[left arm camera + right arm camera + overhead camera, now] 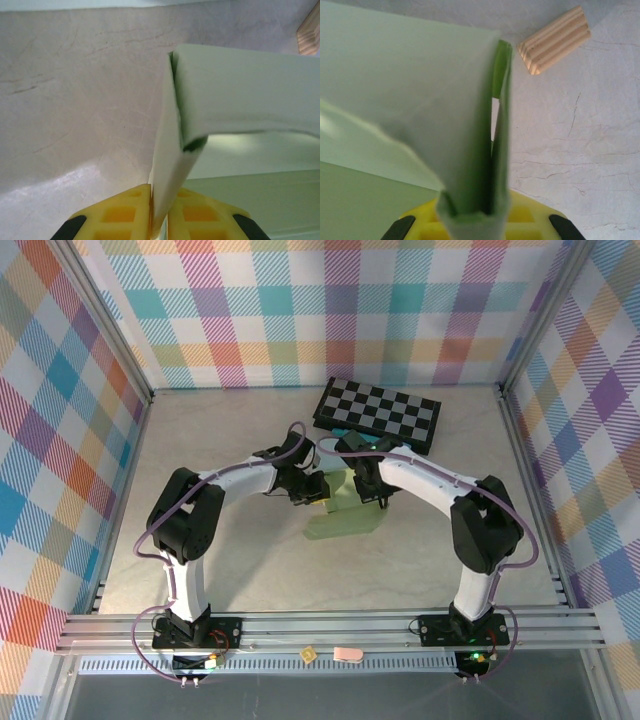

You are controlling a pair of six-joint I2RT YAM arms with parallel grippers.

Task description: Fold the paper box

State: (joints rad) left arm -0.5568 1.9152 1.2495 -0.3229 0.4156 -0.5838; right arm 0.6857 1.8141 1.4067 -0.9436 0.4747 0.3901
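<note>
The pale green paper box (347,518) lies partly folded at the middle of the table, between my two arms. My left gripper (308,492) holds its left side. In the left wrist view the yellow fingers (122,212) press on either side of an upright wall of the box (172,165), whose flap bends over to the right. My right gripper (368,490) holds the box's far right side. In the right wrist view it (475,212) is shut on a doubled-over wall (415,90) that stands up from between the fingers.
A black and white checkerboard (380,415) lies just behind the box, towards the back right. A small ridged wooden block (554,40) rests on the marble table (585,150) beside the box. Checked walls surround the table on three sides.
</note>
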